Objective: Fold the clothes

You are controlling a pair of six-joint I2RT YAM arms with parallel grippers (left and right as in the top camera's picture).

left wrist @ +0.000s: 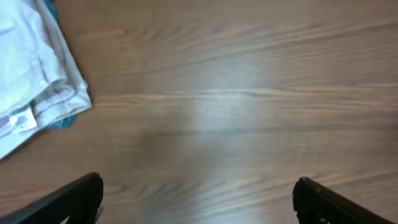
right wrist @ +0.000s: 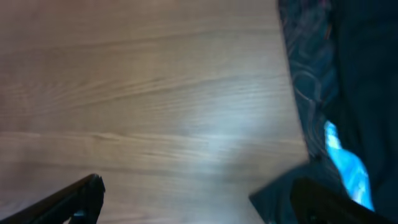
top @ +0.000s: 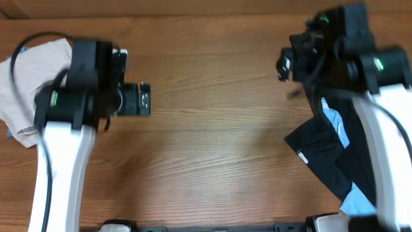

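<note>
The clothes (top: pixel 26 84), a pale cream folded stack, lie at the table's far left, partly under my left arm. In the left wrist view the clothes (left wrist: pixel 31 74) fill the upper left corner, with a small label showing at their edge. My left gripper (top: pixel 145 100) points toward the table's middle, to the right of the stack and apart from it. Over bare wood, my left gripper (left wrist: pixel 198 186) is open and holds nothing. My right gripper (top: pixel 283 64) hangs at the back right, and in its wrist view my right gripper (right wrist: pixel 198 185) is open and holds nothing, just left of dark cloth.
A pile of black garments (top: pixel 335 148) with a sky-blue piece (top: pixel 338 125) lies at the right under my right arm. The right wrist view shows the dark patterned cloth (right wrist: pixel 348 74) and a sky-blue strip (right wrist: pixel 345 162). A teal scrap (left wrist: pixel 65 121) peeks from under the cream stack. Wooden table (top: pixel 212 148) lies between the arms.
</note>
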